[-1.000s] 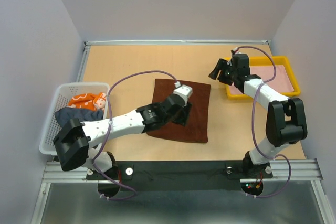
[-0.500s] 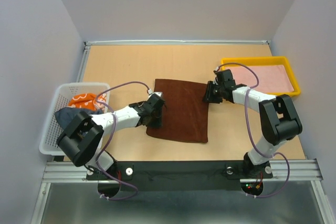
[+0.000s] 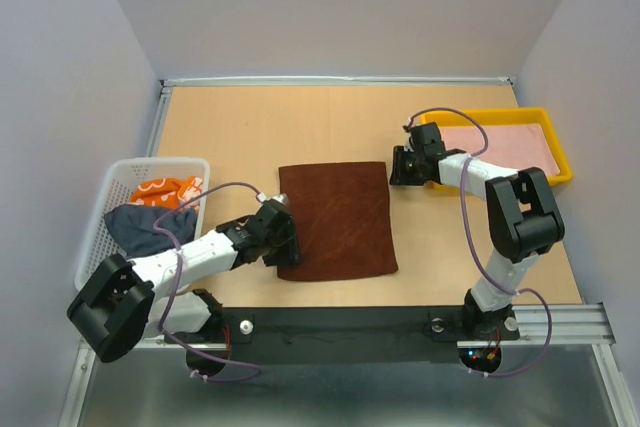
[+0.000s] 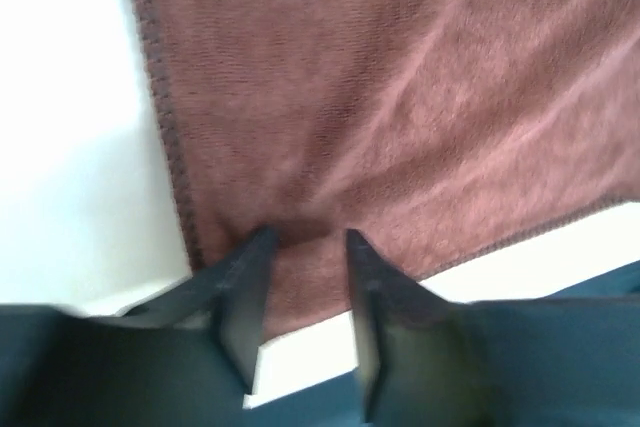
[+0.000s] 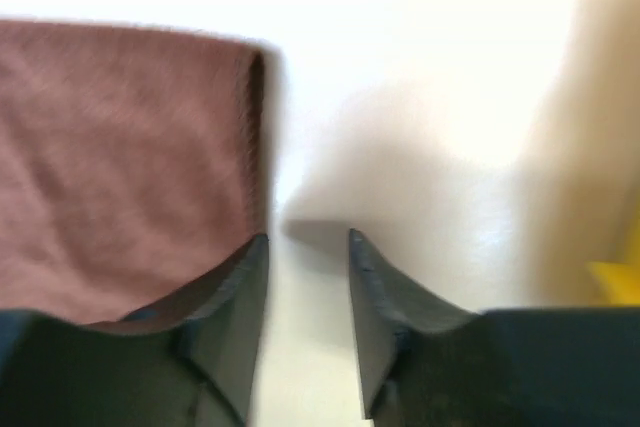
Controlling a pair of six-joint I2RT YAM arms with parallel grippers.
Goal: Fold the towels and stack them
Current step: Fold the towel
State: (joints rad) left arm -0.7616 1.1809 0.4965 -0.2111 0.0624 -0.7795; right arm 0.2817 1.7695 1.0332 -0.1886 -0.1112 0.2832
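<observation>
The reddish-brown towel [image 3: 338, 219] lies flat in the middle of the table. It fills the left wrist view [image 4: 400, 97] and shows at the left of the right wrist view [image 5: 120, 147]. My left gripper [image 3: 283, 238] is low at the towel's near-left corner. Its jaws [image 4: 305, 237] are apart, with the tips resting on the cloth just inside the hem. My right gripper [image 3: 399, 166] is open and empty over bare table [image 5: 305, 237], just right of the towel's far-right corner. An orange patterned towel [image 3: 165, 190] and a dark navy towel [image 3: 150, 228] lie in the basket. No red towel with blue patches is in view.
The white mesh basket [image 3: 108, 209] stands at the left edge. The yellow tray [image 3: 487, 115] at the far right holds a pinkish cloth [image 3: 500, 144], and its corner shows in the right wrist view [image 5: 615, 282]. The black front rail [image 3: 340, 322] runs in front of the towel's near edge.
The towel has shifted and now lies squarer. My left gripper moved back from its middle to the near-left corner. My right gripper came down from the tray to the towel's far-right corner.
</observation>
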